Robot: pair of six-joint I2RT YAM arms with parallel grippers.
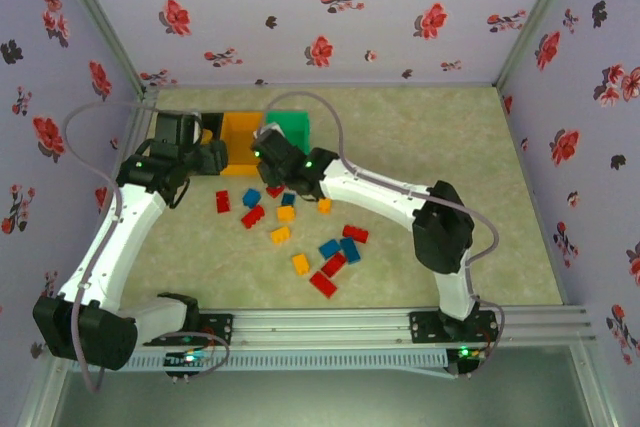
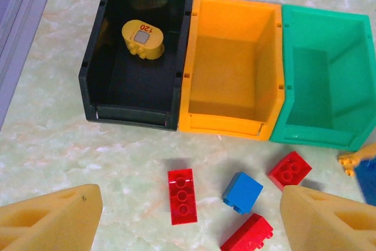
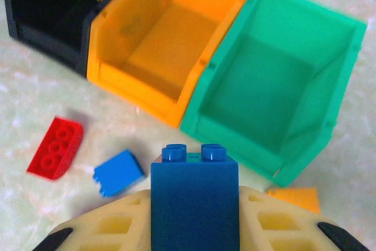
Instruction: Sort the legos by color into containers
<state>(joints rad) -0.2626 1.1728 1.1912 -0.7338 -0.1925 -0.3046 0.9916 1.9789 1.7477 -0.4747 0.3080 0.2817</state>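
My right gripper (image 3: 194,218) is shut on a dark blue lego (image 3: 194,201), held studs forward just in front of the green container (image 3: 235,139). The orange container (image 3: 135,95) and the black one (image 3: 47,45) stand in a row to its left. My left gripper (image 2: 189,204) hangs open over a red lego (image 2: 181,196) in front of the black container (image 2: 94,57), which holds a yellow piece (image 2: 143,38). A blue lego (image 2: 242,191) and two more red ones (image 2: 289,169) (image 2: 247,234) lie close by. From above, the right gripper (image 1: 268,147) is at the containers' front edge.
Several red, blue and yellow legos lie scattered on the mat between the arms, from a red one (image 1: 222,201) out to another red one (image 1: 323,284). The containers sit at the back left near the floral wall. An orange lego (image 3: 296,198) lies by the green container's corner.
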